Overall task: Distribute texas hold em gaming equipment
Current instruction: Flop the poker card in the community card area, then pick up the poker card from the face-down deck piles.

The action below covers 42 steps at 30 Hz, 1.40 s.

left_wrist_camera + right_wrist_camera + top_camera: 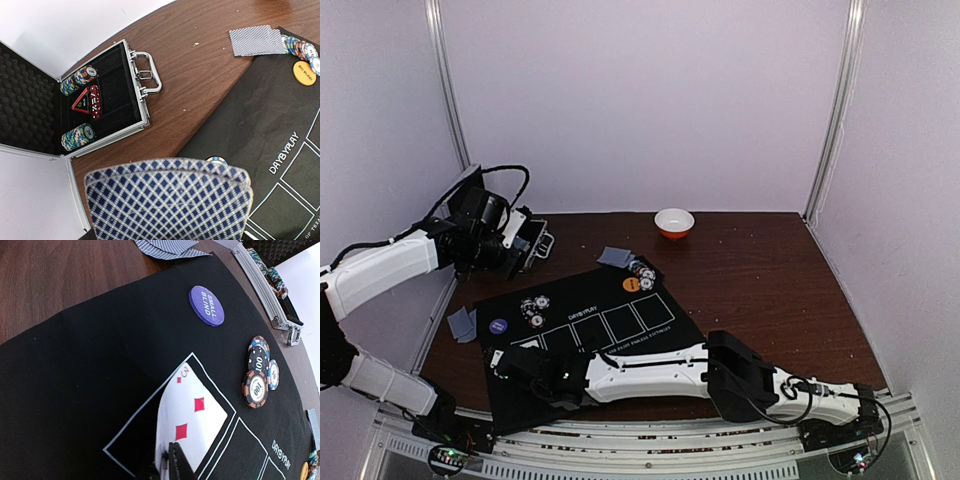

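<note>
On black mat (100, 365), first box | diamond card (192, 415) face-up, right claw (172, 462) pinched shut on its near edge | left claw (532, 243) holds deck (170, 200) | card likely light, thin, bendy, slick: grip by an edge

Card (192, 415) in the left-end box of the mat (590, 295), chips (259, 375) just behind it, case (132, 85) far left, bowl (674, 221) beyond.
</note>
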Each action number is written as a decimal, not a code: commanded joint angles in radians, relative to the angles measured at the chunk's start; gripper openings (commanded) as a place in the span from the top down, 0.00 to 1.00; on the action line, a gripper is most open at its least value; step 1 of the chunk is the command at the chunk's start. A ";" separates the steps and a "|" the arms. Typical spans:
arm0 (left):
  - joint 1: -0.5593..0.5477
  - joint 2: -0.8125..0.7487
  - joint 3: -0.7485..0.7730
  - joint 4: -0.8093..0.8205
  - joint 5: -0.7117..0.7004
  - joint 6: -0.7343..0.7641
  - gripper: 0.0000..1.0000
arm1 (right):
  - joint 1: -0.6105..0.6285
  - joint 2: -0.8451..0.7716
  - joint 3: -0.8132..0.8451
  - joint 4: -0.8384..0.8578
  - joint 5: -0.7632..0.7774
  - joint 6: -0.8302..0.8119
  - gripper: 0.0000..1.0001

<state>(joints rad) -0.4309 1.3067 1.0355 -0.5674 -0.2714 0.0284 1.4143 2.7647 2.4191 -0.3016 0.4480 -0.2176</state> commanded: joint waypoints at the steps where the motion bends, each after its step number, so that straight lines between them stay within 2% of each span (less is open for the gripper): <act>1: 0.009 -0.017 -0.012 0.058 0.010 0.011 0.45 | -0.005 0.017 0.022 -0.017 -0.048 0.045 0.85; 4: 0.009 -0.017 -0.012 0.058 0.011 0.013 0.45 | 0.003 -0.005 0.004 -0.002 -0.082 0.043 0.74; 8: 0.009 -0.017 -0.013 0.058 0.011 0.013 0.45 | 0.009 -0.037 -0.023 0.021 -0.113 0.037 0.67; 20: 0.009 -0.012 -0.015 0.060 0.019 0.015 0.45 | 0.006 -0.140 -0.068 0.068 -0.269 0.073 0.49; 24: 0.009 -0.013 -0.016 0.059 0.021 0.015 0.45 | -0.012 -0.214 -0.133 0.120 -0.346 0.118 0.47; 26: 0.009 -0.015 -0.018 0.060 0.023 0.017 0.45 | -0.026 -0.284 -0.218 0.164 -0.378 0.125 0.46; 30: 0.009 -0.014 -0.018 0.061 0.030 0.027 0.45 | -0.067 -0.518 -0.555 0.310 -0.502 0.156 0.35; 34: 0.010 -0.005 -0.015 0.060 0.046 0.042 0.45 | -0.156 -0.739 -0.870 0.474 -0.652 0.269 0.19; 37: 0.007 -0.006 -0.012 0.057 0.085 0.057 0.45 | -0.246 -0.882 -1.049 0.534 -0.708 0.352 0.06; 40: -0.012 -0.013 -0.008 0.054 0.148 0.075 0.45 | -0.349 -0.998 -1.160 0.562 -0.719 0.442 0.03; 42: -0.070 -0.014 -0.007 0.051 0.156 0.103 0.45 | -0.416 -1.049 -1.193 0.571 -0.745 0.492 0.04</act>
<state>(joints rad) -0.4377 1.3071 1.0237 -0.5480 -0.1833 0.0784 1.0946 1.8080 1.2984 0.1928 -0.2161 0.1280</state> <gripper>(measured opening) 0.554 0.965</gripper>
